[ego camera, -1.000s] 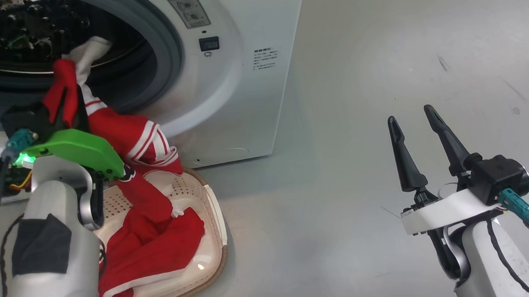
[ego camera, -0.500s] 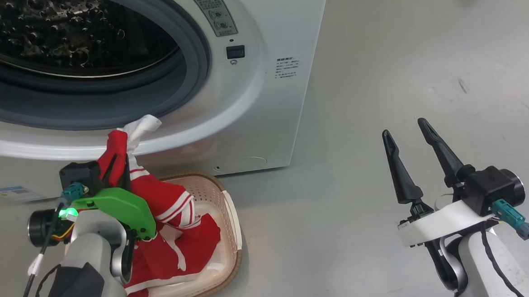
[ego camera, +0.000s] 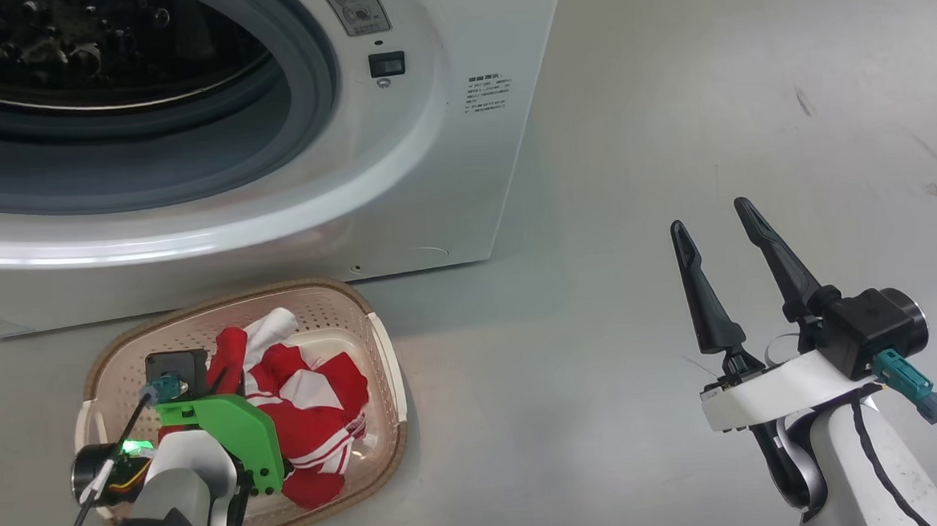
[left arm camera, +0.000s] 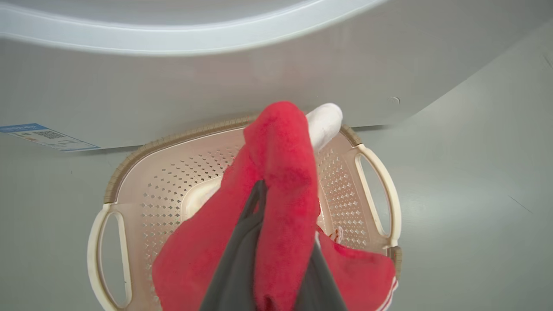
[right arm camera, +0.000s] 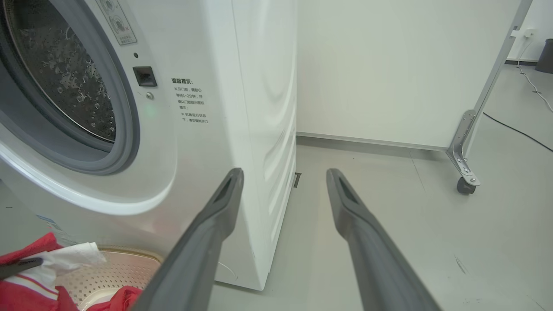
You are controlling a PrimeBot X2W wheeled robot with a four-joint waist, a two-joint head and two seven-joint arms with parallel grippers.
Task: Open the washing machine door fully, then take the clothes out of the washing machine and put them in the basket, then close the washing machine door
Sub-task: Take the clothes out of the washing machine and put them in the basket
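I see everything under bright, even light from overhead (no shadow has a hard edge). The grey floor carries a soft sheen, and a faint shadow lies on it under the washing machine and beside the basket. A white band of glare runs along the curved ring below the machine's opening. My head view is sharp. In my left wrist view the clothes nearest the lens are blurred. In my right wrist view the wide lens tilts the machine's upright edge, and my right end effector goes soft toward the bottom edge, while the room behind is crisp.
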